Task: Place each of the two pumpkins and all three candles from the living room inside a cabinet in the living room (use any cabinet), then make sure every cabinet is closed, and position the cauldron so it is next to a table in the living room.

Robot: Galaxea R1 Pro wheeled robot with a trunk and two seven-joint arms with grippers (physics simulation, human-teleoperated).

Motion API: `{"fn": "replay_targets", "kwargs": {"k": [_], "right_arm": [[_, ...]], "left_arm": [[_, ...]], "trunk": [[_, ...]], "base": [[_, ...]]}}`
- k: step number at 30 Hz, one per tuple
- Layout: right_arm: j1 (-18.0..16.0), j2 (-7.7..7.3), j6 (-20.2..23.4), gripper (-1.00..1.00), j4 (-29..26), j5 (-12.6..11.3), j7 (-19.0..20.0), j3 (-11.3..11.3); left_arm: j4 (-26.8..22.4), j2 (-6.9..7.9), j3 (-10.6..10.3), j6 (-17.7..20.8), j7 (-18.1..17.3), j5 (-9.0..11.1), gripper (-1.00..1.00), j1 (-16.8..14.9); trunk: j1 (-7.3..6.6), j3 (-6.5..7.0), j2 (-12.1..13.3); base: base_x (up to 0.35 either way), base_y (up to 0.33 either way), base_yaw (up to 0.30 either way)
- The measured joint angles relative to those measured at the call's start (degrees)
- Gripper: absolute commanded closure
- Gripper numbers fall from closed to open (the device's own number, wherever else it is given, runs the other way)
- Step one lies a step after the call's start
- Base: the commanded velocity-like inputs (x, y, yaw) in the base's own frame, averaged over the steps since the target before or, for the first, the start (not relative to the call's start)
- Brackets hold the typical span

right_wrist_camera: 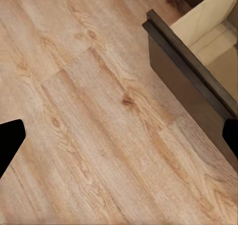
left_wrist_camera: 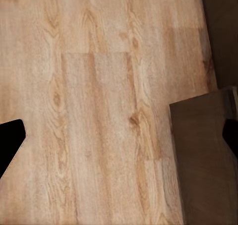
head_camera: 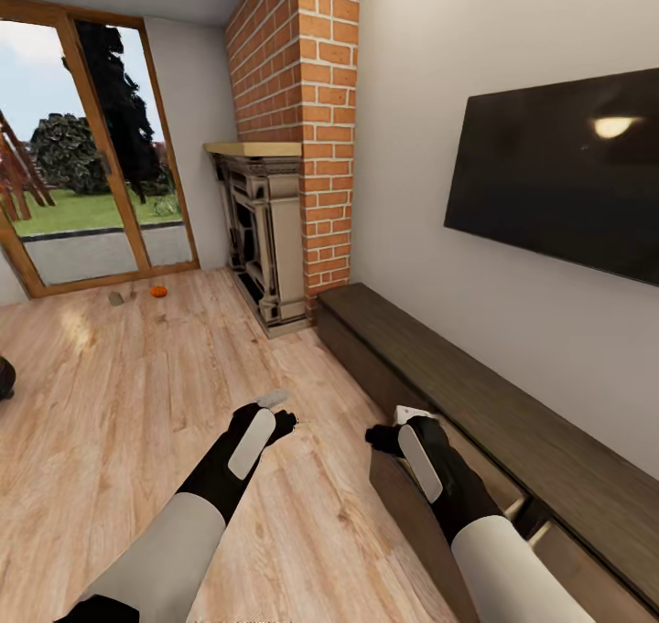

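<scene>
- The left gripper (head_camera: 286, 419) hangs over bare wood floor (head_camera: 137, 394) at lower centre of the head view; its fingers are spread apart with nothing between them, and in the left wrist view only the dark fingertips (left_wrist_camera: 10, 143) enter at the frame edges.
- The right gripper (head_camera: 383, 437) sits at lower right of centre, just over the edge of a pulled-out drawer (head_camera: 416, 513); its jaws likewise stand apart and empty, one fingertip (right_wrist_camera: 10, 143) showing at the frame's left edge.
- The cabinet (head_camera: 513, 413) runs along the right wall under a dark television (head_camera: 558, 175); the drawer's pale inside (right_wrist_camera: 215, 41) is cut off by the frame, so its contents cannot be told.
- One pumpkin (head_camera: 158, 291) lies far off on the floor at upper left, near the glass door (head_camera: 82, 147).
- A small greyish thing beside it, probably a candle (head_camera: 116, 298), is too small to be sure of.
- A black rounded shape (head_camera: 5, 376) is cut off at the left edge; it cannot be identified.
- A brick fireplace (head_camera: 275, 230) stands at the cabinet's far end.
</scene>
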Motion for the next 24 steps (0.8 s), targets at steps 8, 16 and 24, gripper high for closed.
{"fn": "replay_targets", "kwargs": {"k": [8,16,24], "right_arm": [[0.0,0.02,0.0,-1.0,0.01,0.0,0.0,0.04],[0.0,0.02,0.0,-1.0,0.02,0.0,0.0,0.04],[0.0,0.02,0.0,-1.0,-0.01,0.0,-0.02,0.04]], "left_arm": [[0.0,0.0,0.02,-0.01,0.0,0.0,-1.0,0.0],[0.0,0.0,0.0,0.01,0.0,0.0,-1.0,0.0],[0.0,0.0,0.02,0.01,0.0,0.0,-1.0,0.0]], "trunk": [[0.0,0.0,0.0],[0.0,0.0,0.0],[0.0,0.0,0.0]], "base": [[0.0,0.0,0.284],[0.0,0.0,0.284],[0.0,0.0,0.284]]}}
